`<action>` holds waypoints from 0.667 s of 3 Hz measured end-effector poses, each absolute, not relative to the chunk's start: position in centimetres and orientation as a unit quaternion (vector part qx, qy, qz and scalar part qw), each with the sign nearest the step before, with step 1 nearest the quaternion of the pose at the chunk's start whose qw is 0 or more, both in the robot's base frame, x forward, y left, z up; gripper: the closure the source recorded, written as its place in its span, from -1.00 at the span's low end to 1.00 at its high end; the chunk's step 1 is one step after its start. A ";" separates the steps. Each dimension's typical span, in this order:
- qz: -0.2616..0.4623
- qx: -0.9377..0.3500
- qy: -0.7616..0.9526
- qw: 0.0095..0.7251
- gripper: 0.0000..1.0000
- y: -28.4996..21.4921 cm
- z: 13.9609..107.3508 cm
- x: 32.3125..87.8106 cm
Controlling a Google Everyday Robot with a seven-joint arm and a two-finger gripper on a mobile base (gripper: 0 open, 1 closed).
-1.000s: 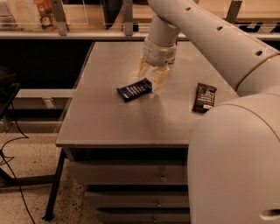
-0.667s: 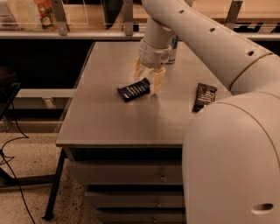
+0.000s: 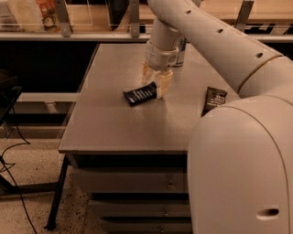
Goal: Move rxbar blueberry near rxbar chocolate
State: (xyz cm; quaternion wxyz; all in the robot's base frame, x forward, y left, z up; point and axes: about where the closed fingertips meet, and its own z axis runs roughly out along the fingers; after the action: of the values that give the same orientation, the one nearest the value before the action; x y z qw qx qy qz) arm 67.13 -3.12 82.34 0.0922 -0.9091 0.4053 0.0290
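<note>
Navy-wrapped blueberry bar [image 3: 140, 94] lies flat and slightly askew near the middle of the grey table [image 3: 114, 132]. The gripper [image 3: 153, 88] points down at the bar's right end, its fingers [image 3: 164, 84] spread, one on each side of that end. Contact cannot be told. The chocolate bar [image 3: 214, 99] lies well apart, near the table's right edge.

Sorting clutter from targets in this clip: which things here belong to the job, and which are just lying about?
Job:
blue snack bar, mid-table
dark brown snack bar, apart from it, near the table's edge
hand, down at the first bar's end

Lying about:
can, behind the arm
packets, on the back shelf
</note>
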 end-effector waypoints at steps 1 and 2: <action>0.029 -0.909 0.405 0.092 0.65 -3.1 82.4 67.1; 0.029 -0.910 0.403 0.091 1.00 -3.2 82.5 66.9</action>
State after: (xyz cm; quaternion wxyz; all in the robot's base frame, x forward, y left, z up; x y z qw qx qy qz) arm 66.94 -3.22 82.47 0.0914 -0.9100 0.4035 0.0292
